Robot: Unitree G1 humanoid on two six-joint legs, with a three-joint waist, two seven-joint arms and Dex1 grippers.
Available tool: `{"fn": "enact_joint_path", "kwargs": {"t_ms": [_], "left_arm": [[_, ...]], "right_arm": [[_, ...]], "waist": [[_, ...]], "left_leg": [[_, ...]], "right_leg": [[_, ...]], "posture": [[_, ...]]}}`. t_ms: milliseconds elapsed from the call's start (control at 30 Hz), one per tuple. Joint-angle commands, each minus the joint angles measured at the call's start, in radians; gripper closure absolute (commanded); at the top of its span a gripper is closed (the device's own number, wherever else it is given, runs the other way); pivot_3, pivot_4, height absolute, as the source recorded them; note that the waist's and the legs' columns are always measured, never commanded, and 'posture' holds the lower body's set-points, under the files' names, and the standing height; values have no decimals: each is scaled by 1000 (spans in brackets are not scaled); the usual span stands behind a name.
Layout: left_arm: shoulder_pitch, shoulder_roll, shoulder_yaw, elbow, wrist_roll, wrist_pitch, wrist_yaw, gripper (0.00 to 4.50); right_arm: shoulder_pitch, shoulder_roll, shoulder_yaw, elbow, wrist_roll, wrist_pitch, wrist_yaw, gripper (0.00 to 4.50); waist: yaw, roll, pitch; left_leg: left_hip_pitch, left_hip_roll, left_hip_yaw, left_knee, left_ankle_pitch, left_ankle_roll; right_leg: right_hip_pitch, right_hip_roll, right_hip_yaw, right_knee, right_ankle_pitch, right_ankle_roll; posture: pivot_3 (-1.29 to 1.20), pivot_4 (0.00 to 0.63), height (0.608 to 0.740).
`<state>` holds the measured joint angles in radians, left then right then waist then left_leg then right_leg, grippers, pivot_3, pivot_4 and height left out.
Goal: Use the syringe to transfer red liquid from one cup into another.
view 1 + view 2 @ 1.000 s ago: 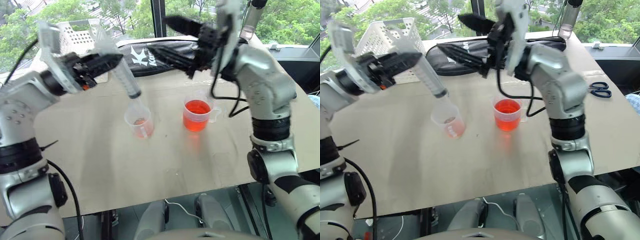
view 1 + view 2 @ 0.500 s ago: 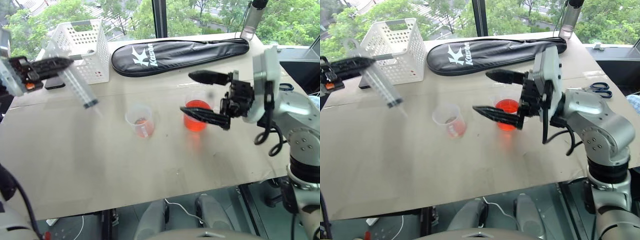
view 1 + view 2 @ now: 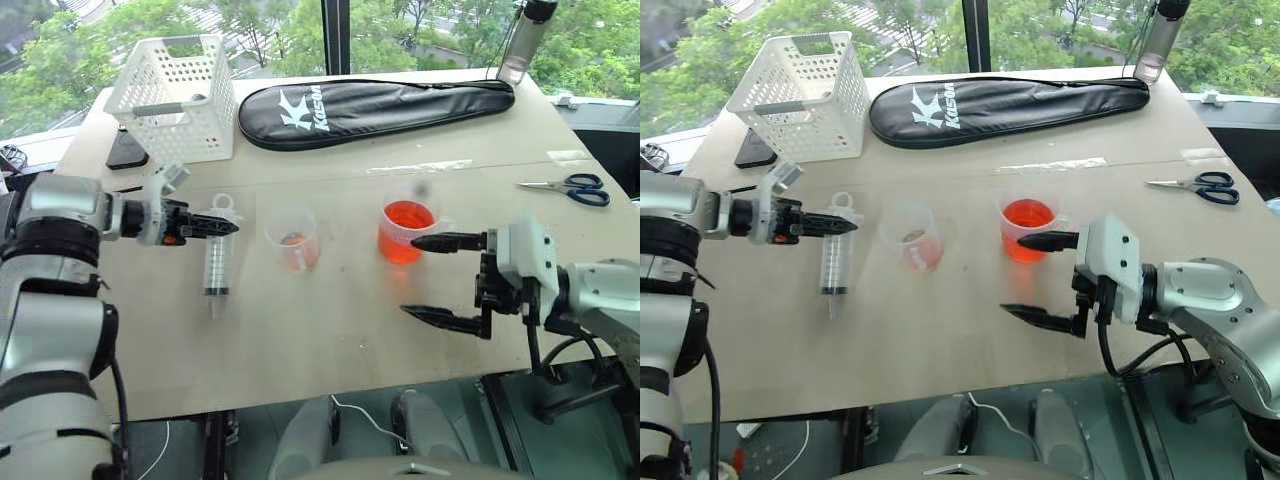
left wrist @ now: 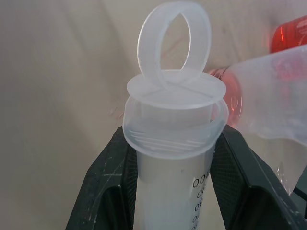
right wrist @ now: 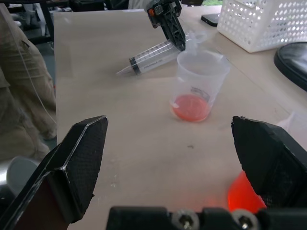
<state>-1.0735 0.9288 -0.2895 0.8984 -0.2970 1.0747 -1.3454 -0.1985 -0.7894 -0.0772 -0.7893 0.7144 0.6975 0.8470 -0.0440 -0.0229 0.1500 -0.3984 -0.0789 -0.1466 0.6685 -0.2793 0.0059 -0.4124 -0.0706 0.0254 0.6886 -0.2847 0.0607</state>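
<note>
The clear syringe [image 3: 215, 262] lies low along the table left of the cups, its narrow tip toward the near edge. My left gripper [image 3: 212, 226] is shut on its barrel just under the flange, with black fingers [image 4: 103, 182] on both sides and the ring-topped plunger pushed in. The handleless cup [image 3: 292, 240] stands right of the syringe with a little red liquid [image 5: 191, 106] at its bottom. Further right, the handled cup [image 3: 405, 228] is well filled with red liquid [image 3: 403, 217]. My right gripper [image 3: 410, 276] hangs open and empty just in front of the handled cup.
A white basket [image 3: 175, 95] and a dark phone [image 3: 125, 150] sit at the back left. A black racket case [image 3: 370, 100] lies along the back, a bottle [image 3: 525, 40] at the far right corner, scissors [image 3: 565, 187] on the right. A person [image 5: 19, 86] stands beside the table.
My left gripper carried the syringe from above the handleless cup down and to the left, onto the table. My right gripper sank from above the cups to low in front of the handled cup.
</note>
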Motion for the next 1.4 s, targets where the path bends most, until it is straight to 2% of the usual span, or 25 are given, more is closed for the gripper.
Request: {"fn": "enact_joint_path", "kwargs": {"t_ms": [33,233,300,333,433,467,600,667,733,800,867,967,1067,1267,1400], "left_arm": [[-32,-29,-11,32,62,-19,3,2952],[-20,-74,8,57,111,-40,35,2952],[-4,-80,37,42,110,-28,72,1985],[6,-79,47,27,108,-18,83,1679],[48,-58,94,-62,82,38,104,138],[72,-46,114,-111,69,58,110,56],[202,-6,325,-390,-22,182,220,56],[341,-13,501,-625,-80,176,278,56],[493,-60,685,-879,-139,134,324,56],[589,-153,871,-1086,-216,85,374,56],[672,-212,978,-1227,-283,79,399,56],[894,-251,1017,-1398,-325,-3,372,56],[1110,-306,1048,-1478,-331,-132,345,56],[1375,-371,1067,-1475,-318,-364,315,56],[1488,-387,1037,-1437,-308,-479,295,56]], "right_arm": [[37,-12,-34,-56,-2,-27,-26,43],[74,-12,-20,-68,-17,-40,-46,43],[100,-10,-14,-57,-40,-56,-50,0],[114,-11,-9,-51,-56,-66,-52,0],[162,-9,-4,-35,-99,-99,-53,0],[175,-5,-6,-29,-107,-108,-55,0],[249,3,-43,-11,-135,-149,-55,0],[284,21,-80,-6,-133,-174,-65,0],[316,32,-128,3,-110,-183,-63,0],[348,30,-192,20,-95,-205,-39,0],[374,27,-247,35,-85,-229,-11,0],[402,21,-319,53,-58,-241,16,0],[458,6,-382,84,-68,-260,60,0],[622,11,-516,148,-104,-339,158,0],[717,25,-587,188,-132,-384,189,0]], "waist": [[-1,0,0],[0,0,0],[0,0,0],[0,0,0],[2,-1,0],[3,0,0],[-1,-1,-1],[1,-1,0],[1,-1,-1],[12,-1,-1],[25,-1,-1],[27,1,-2],[34,4,-1],[58,5,-2],[60,6,-2]], "left_leg": [[0,0,0,0,0,0],[1,0,1,1,0,0],[1,0,1,1,0,0],[1,0,0,1,0,0],[1,0,0,1,0,0],[1,0,0,1,0,0],[1,1,1,1,0,0],[1,2,1,1,0,0],[1,3,1,0,0,0],[1,3,1,0,0,0],[1,4,1,1,0,0],[6,4,2,0,0,0],[18,5,4,-5,-1,1],[21,8,3,-4,-4,6],[21,9,3,-4,-5,7]], "right_leg": [[0,0,0,0,0,0],[1,0,1,1,0,0],[0,0,1,1,0,0],[0,0,1,1,0,0],[0,0,0,2,0,0],[0,0,0,1,0,0],[0,0,2,2,0,0],[0,-2,2,2,0,0],[0,-3,4,1,0,0],[1,-4,6,-1,0,0],[2,-4,6,-1,0,0],[6,-3,7,-2,0,0],[19,-3,9,-9,0,0],[25,-2,5,-13,0,-1],[28,-2,4,-18,0,-1]], "posture": [[0,150,740],[0,150,740],[0,150,740],[0,150,740],[0,150,740],[0,150,740],[0,150,740],[0,150,740],[0,150,740],[0,150,740],[0,150,740],[0,150,740],[0,150,740],[0,150,740],[0,150,740]]}}
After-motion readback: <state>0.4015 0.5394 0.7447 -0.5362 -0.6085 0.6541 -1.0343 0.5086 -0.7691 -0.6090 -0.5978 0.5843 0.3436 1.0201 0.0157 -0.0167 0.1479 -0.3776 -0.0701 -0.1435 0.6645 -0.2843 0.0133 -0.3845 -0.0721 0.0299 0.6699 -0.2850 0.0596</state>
